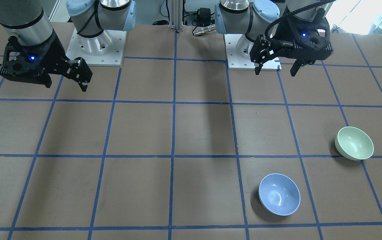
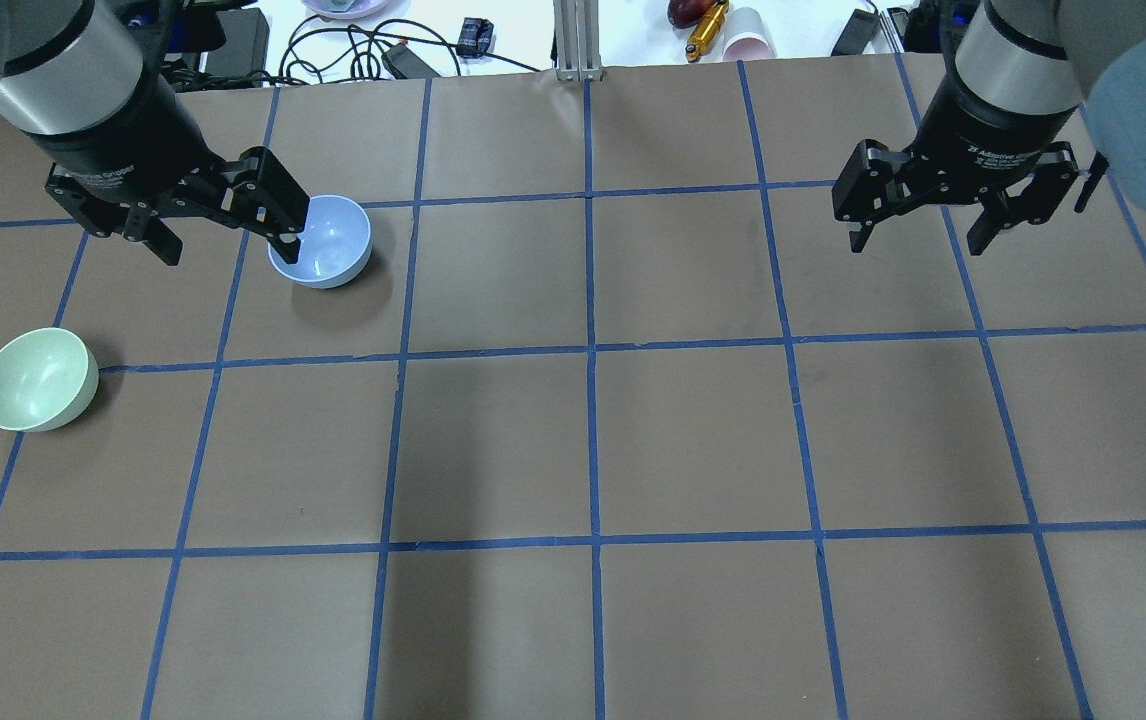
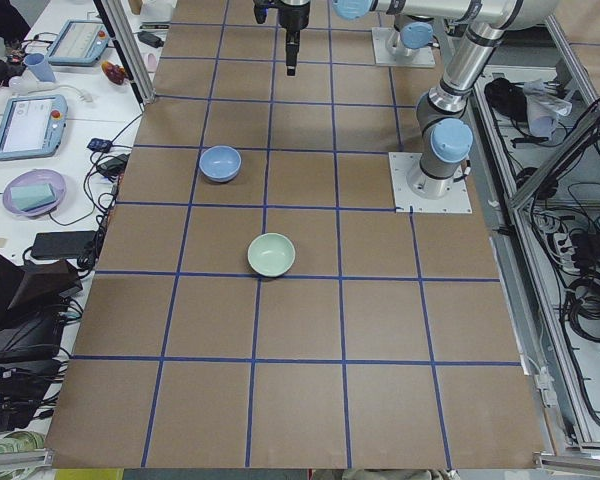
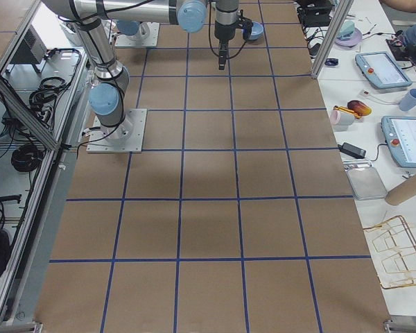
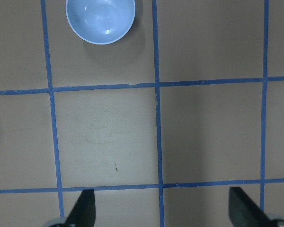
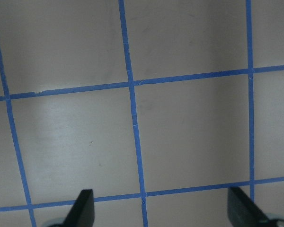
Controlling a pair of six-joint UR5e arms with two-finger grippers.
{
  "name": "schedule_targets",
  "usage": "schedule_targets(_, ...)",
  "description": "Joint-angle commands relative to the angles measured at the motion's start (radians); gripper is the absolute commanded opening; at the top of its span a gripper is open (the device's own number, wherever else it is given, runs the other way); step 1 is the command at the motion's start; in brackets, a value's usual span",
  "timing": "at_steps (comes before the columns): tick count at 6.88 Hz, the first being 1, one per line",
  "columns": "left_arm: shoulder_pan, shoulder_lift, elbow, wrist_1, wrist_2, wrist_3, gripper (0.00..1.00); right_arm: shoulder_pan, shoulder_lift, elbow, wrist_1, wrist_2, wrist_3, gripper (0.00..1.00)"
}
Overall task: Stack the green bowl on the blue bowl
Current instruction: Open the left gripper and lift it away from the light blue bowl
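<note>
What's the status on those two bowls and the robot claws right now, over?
Left gripper open, empty. Right gripper open, empty. Green bowl and blue bowl sit apart on table, unstacked. Nothing between them.

Green bowl (image 1: 354, 143): smooth plastic look, mostly matt, soft sheen inside. Blue bowl (image 1: 279, 194): smooth plastic look, a bit glossier, small bright highlight inside. Bench (image 1: 204, 130): brown paper-like cover, matt, faint scuffs. Grid lines (image 1: 173, 133): look like blue tape, slight shine. Left gripper (image 2: 228, 250) and right gripper (image 2: 916, 243): black, matt, hard plastic look. Wrist sleeves (image 2: 63, 60): silver metal, satin. Joint caps (image 1: 81, 8): pale blue smooth plastic. Base plates (image 1: 111, 58): pale flat metal, dull.
</note>
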Motion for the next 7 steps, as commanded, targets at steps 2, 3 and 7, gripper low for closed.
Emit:
schedule_targets(2, 0.0, 0.002, -0.001, -0.001, -0.001, 0.0, 1.0, 0.0, 0.0, -0.001, 0.0, 0.0, 0.0, 1.0)
schedule_targets(3, 0.0, 0.002, -0.001, -0.002, -0.001, -0.002, 1.0, 0.0, 0.0, -0.001, 0.0, 0.001, 0.0, 1.0)
schedule_targets(7, 0.024, 0.002, -0.001, -0.002, 0.001, 0.005, 1.0, 0.0, 0.0, -0.001, 0.0, 0.0, 0.0, 1.0)
